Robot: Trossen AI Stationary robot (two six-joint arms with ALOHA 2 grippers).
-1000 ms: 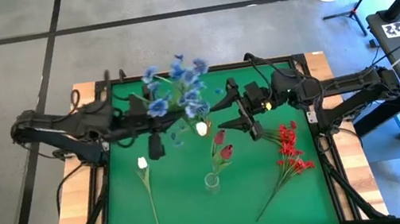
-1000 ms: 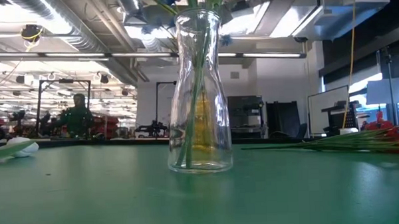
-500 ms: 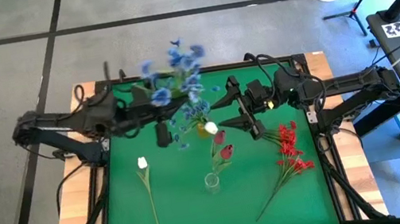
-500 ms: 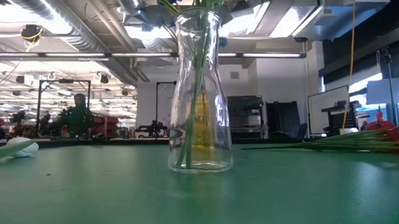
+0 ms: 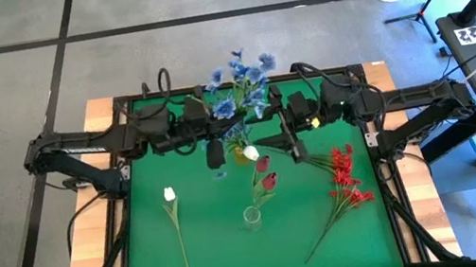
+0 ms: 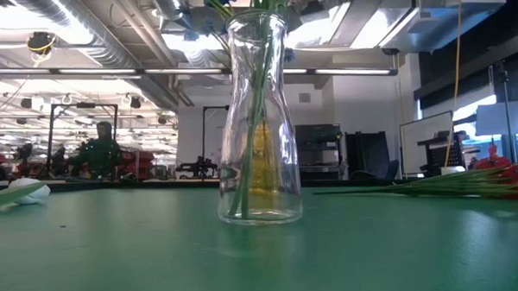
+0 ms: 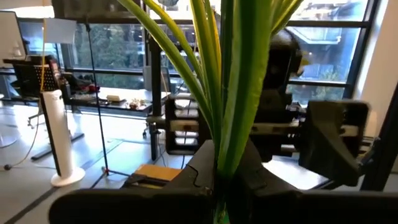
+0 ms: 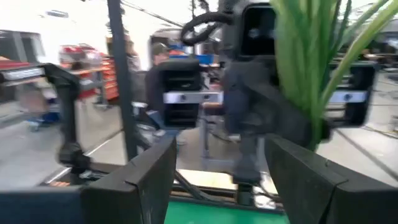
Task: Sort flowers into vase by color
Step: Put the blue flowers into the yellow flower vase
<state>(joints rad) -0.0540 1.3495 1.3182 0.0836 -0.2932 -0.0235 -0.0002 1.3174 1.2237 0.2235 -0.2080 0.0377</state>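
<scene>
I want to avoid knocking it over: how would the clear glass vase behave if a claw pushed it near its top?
The clear glass vase is tall with a narrow neck, so a push up high would probably tip it. Its smooth glass looks slippery and breakable. The long green stems standing inside rise above the rim, likely adding some top weight.

Back-centre of mat is crowded w/ left gripper point(image 5: 214, 153), right gripper point(image 5: 296, 146) and blue spray point(image 5: 240, 83) close together, vase point(image 5: 251, 217) mid-front, white bud point(image 5: 169, 195) left, red spray point(image 5: 346, 177) right; bare mat point(image 5: 225, 260) btwn them.
</scene>
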